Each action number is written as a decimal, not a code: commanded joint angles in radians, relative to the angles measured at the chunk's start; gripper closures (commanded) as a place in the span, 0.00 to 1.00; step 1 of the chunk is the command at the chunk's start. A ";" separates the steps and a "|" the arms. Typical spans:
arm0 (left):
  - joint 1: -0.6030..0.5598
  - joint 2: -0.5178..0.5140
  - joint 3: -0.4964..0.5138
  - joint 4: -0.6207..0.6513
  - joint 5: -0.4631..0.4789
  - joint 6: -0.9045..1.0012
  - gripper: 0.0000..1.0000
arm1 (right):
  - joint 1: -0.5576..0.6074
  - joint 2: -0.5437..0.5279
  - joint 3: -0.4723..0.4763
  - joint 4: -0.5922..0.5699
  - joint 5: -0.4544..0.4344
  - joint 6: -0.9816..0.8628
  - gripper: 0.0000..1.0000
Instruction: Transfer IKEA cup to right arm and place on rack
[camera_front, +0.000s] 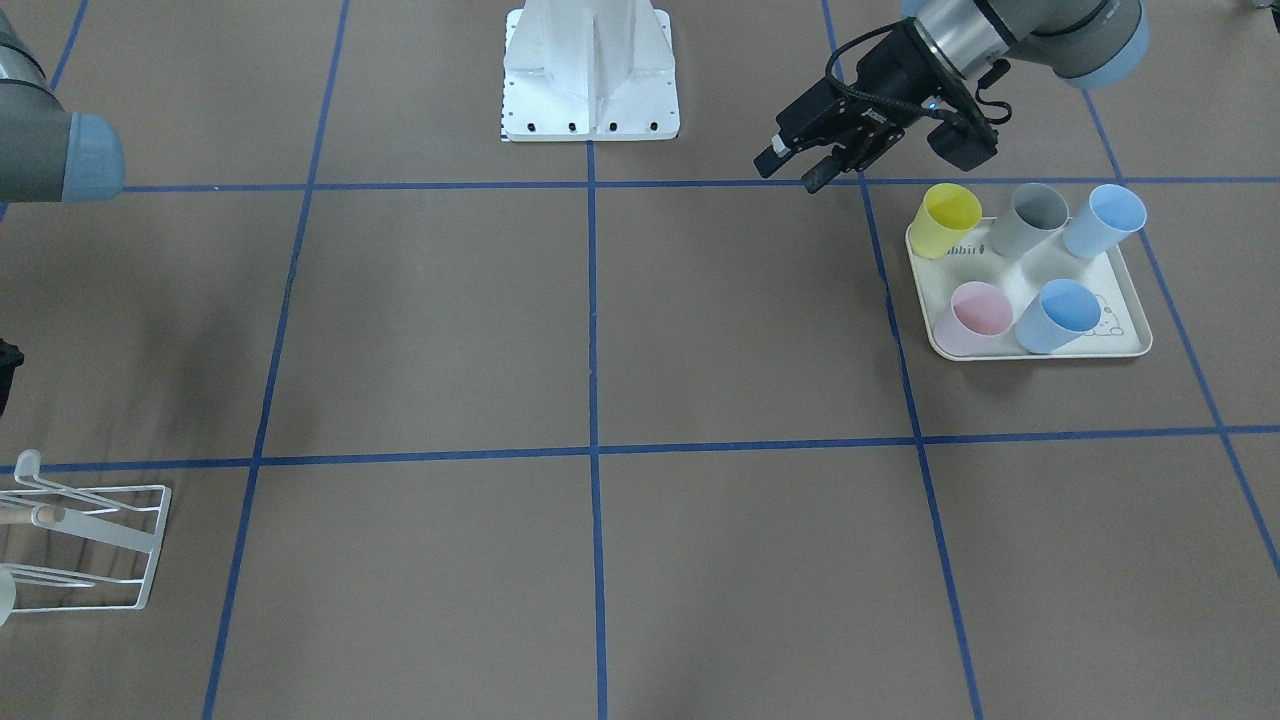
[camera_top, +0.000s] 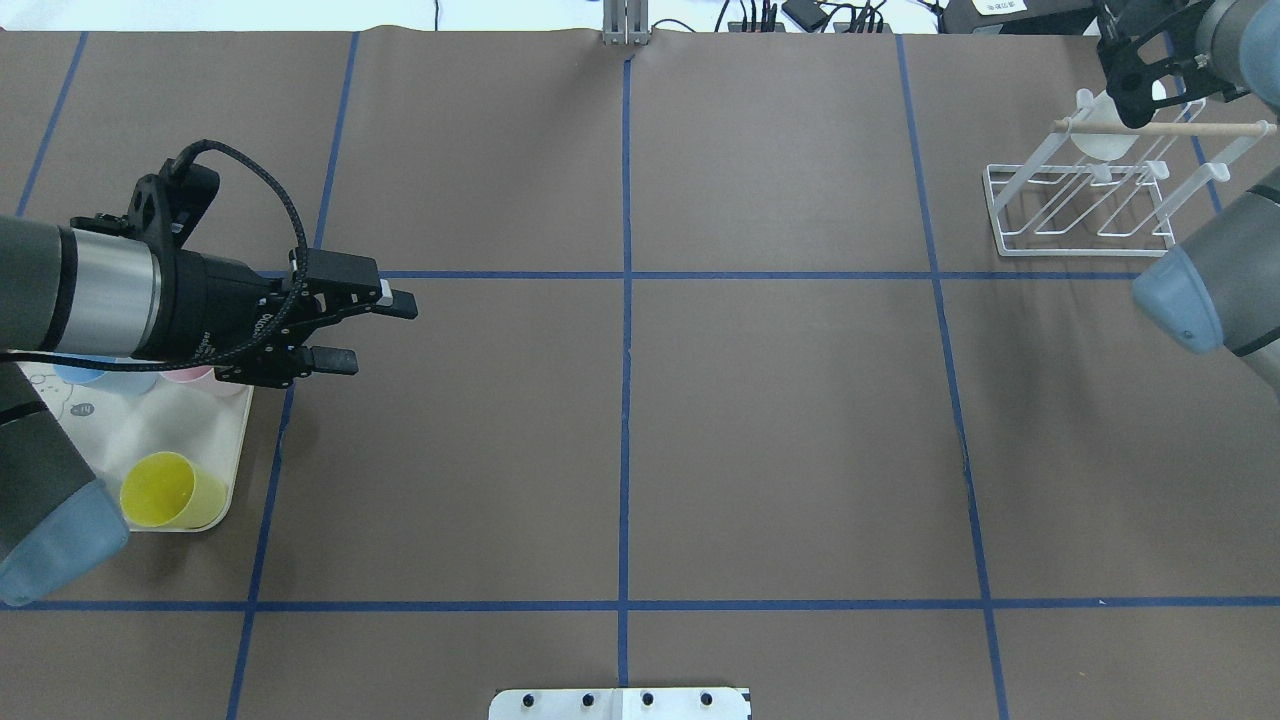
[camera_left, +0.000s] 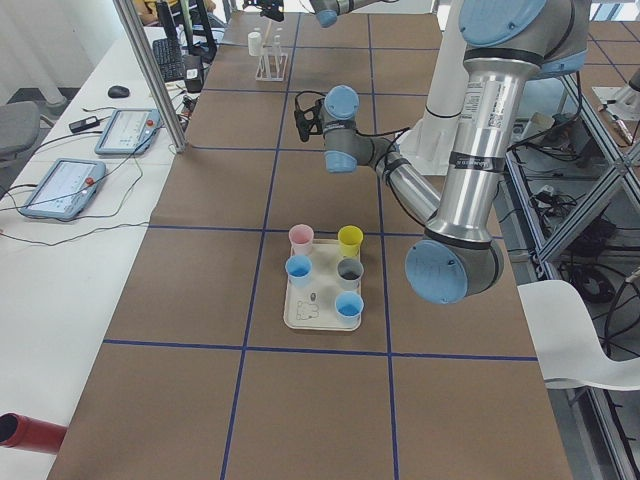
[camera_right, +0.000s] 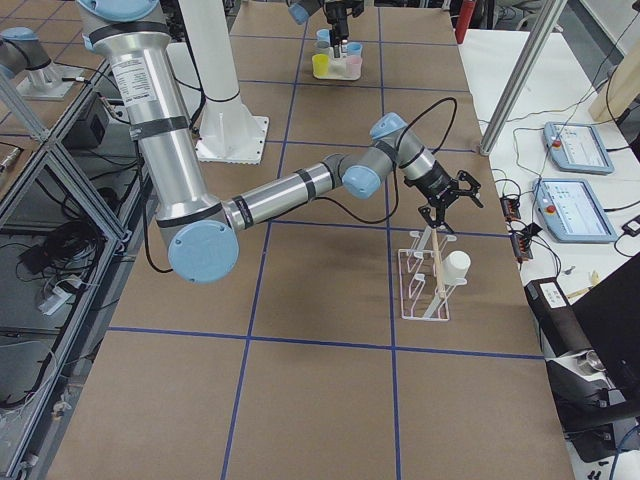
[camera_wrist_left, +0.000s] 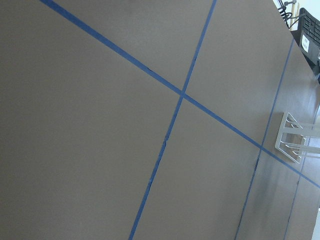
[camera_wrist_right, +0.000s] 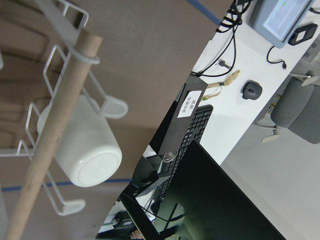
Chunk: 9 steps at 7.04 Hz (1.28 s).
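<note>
Over on the left a cream tray (camera_top: 215, 430) sits flat on the surface (camera_top: 780, 420), with five cups standing upright in it: yellow (camera_front: 945, 222), grey (camera_front: 1030, 220) and pale blue (camera_front: 1103, 222) in one row, pink (camera_front: 978, 315) and a deeper blue (camera_front: 1058, 315) in the other.

Just beside the tray, off its yellow-cup corner, the left gripper (camera_top: 378, 332) hovers above the brown paper. It points toward the middle of the surface. Its two fingers are spread apart and there's nothing between them.

The middle stretch is brown covering crossed by blue tape lines.

At the far right stands the white wire rack (camera_top: 1080, 215), with a wooden rod (camera_top: 1165, 128) running across its top. The white cup (camera_wrist_right: 82, 150) is on the rack. It hangs tilted on one of the prongs, close under the rod, with its base turned outward. From the right end of the surface you can see it on the rack's outer side.

The right gripper (camera_right: 450, 210) is just above the top of the rack, near the rod. Its fingers are splayed wide and they hold nothing. The cup hangs below it, and gripper and cup are apart.

Past the rack, on a white desk alongside, there's a keyboard (camera_wrist_right: 192, 132) and a dark monitor (camera_wrist_right: 210, 200).
</note>
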<state>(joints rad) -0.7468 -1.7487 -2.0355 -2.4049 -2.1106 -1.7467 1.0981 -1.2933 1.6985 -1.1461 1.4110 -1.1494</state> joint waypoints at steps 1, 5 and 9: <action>-0.048 0.058 -0.032 0.071 -0.005 0.225 0.00 | 0.009 -0.052 0.093 0.000 0.139 0.339 0.00; -0.208 0.260 -0.060 0.174 0.008 0.851 0.00 | 0.008 -0.118 0.219 0.009 0.372 0.930 0.00; -0.232 0.183 -0.066 0.122 0.110 0.806 0.00 | 0.006 -0.132 0.234 0.014 0.402 0.987 0.00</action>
<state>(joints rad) -0.9820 -1.5270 -2.1021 -2.2692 -2.0214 -0.8620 1.1048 -1.4224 1.9295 -1.1325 1.8013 -0.1736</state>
